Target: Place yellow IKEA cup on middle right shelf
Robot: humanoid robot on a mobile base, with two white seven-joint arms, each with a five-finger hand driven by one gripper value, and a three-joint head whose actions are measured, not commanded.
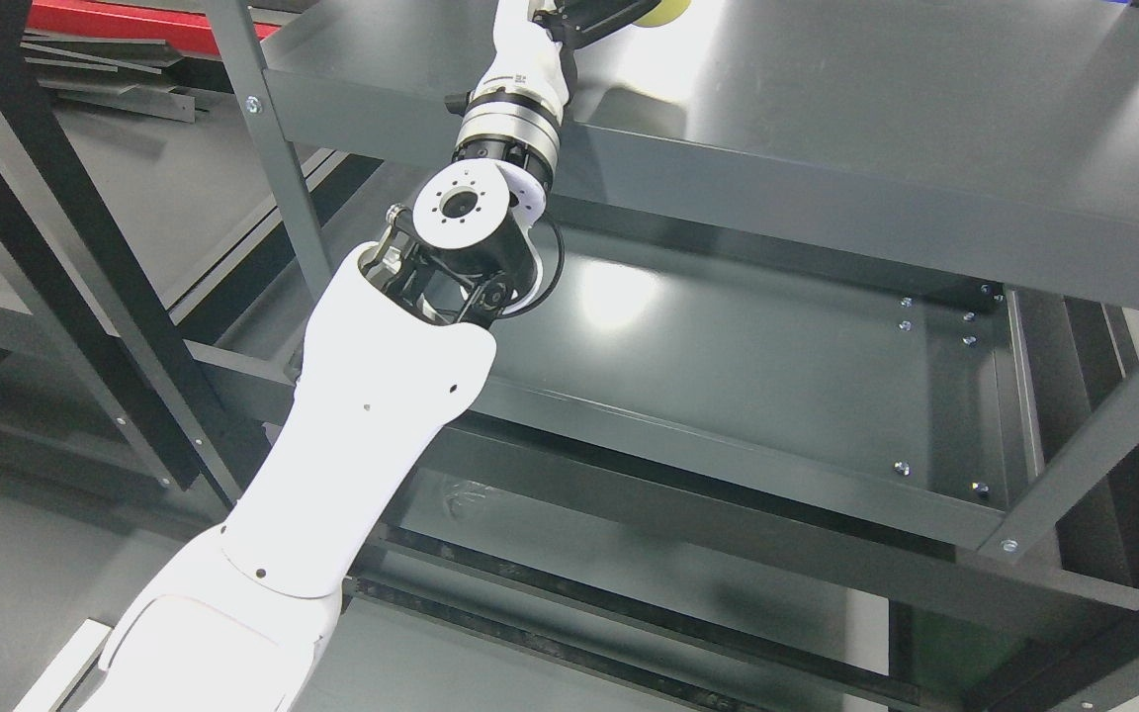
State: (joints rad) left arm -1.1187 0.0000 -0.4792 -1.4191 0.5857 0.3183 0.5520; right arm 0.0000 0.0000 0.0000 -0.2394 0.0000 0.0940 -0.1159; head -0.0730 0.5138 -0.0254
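Left hand (594, 12): at the top edge, over the upper shelf (827, 109)
Fingers: mostly cut off; state cannot be told
Cup (666, 10): yellow sliver touching hand

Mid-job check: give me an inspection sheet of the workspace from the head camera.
Surface: upper shelf, dark grey metal, glare; empty shelf below.
Job's things: yellow cup, only a sliver at the top edge, over the upper shelf.
Clutter: nothing seen on the shelves.
Grippers: left hand mostly cropped, at the cup; grasp unclear. Right arm not in view.
Cables: black cable loop at the left arm's joint.
Surroundings: metal strips, red panel at upper left.
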